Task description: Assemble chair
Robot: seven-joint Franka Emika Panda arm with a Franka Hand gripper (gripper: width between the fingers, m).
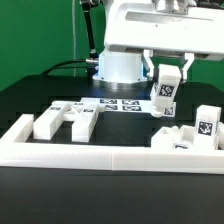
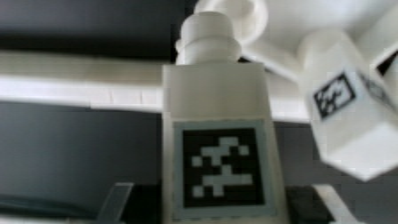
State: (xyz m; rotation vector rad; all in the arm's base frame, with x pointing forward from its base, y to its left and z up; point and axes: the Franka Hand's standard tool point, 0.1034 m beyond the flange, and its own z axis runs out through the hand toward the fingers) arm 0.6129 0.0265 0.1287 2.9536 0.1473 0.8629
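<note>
My gripper point(image 1: 167, 86) is shut on a white square chair leg point(image 1: 165, 95) with a black-and-white tag, and holds it above the table towards the exterior view's right. In the wrist view that leg point(image 2: 221, 120) runs away from my gripper point(image 2: 222, 208), tag facing the camera, and ends in a rounded peg. My dark fingers point(image 2: 125, 198) stand at either side of it. Another tagged white block point(image 2: 338, 100) stands upright to the right of the held leg. More chair parts point(image 1: 196, 135) are grouped below and right of the gripper. A flat slotted piece point(image 1: 66, 121) lies at the left.
A long low white border wall point(image 1: 100, 152) runs along the front of the black table. The marker board point(image 1: 119, 104) lies flat near the arm's base, behind the parts. A green backdrop stands behind the arm.
</note>
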